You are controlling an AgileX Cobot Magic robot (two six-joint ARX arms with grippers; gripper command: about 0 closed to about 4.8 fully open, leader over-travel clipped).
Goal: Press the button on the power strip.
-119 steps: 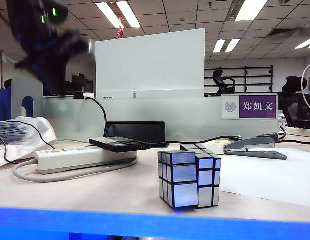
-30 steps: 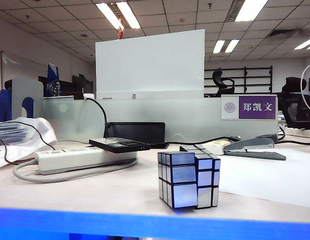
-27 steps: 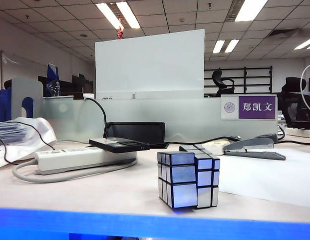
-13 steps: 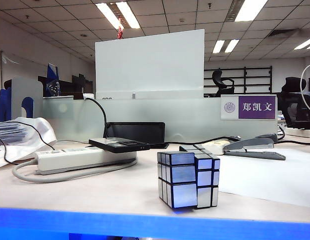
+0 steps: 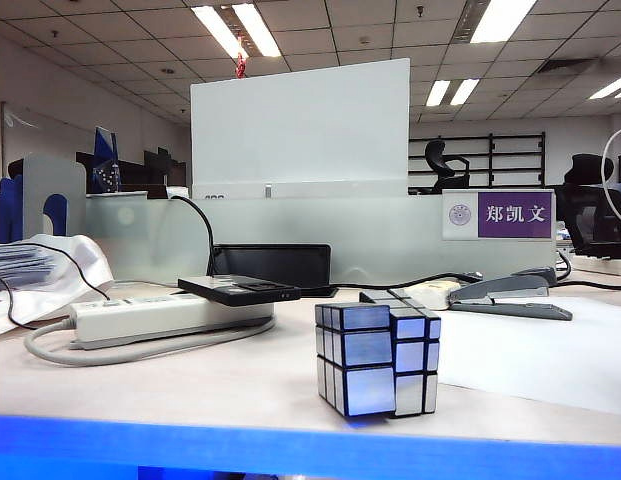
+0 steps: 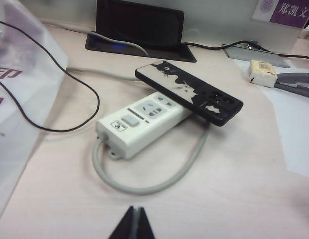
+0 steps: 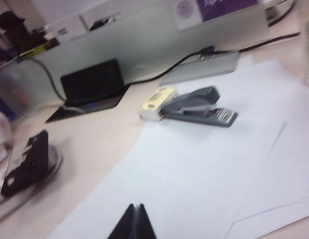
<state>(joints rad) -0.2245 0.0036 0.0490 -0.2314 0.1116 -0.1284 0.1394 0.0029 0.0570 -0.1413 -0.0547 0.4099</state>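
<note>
Change: 4.5 seconds back a dark blurred arm was filling the upper left of the exterior view; it is now gone from that view, and both arms are sitting outside it, while nothing on the bench has shifted.
Meaning for the task: judging by this, the press looks either finished or not yet begun; no light is showing on the switch, so I cannot tell which.
Power strip: the power strip is lying on the bench, at about 9 o'clock from the cube in the exterior view, its cable looping round the near end.
Button: the grey button is sitting near the cable end, uncovered.
Black device: a flat black device is resting across the far end of the strip, touching it.
Left gripper: the left gripper is hovering above bare bench, short of the strip, jaws pressed together on nothing.
Right gripper: the right gripper is hanging over white paper, well apart from the strip, jaws likewise closed and empty; the stapler is lying beyond.
Containers: none in view, so nothing is being held in one.
</note>
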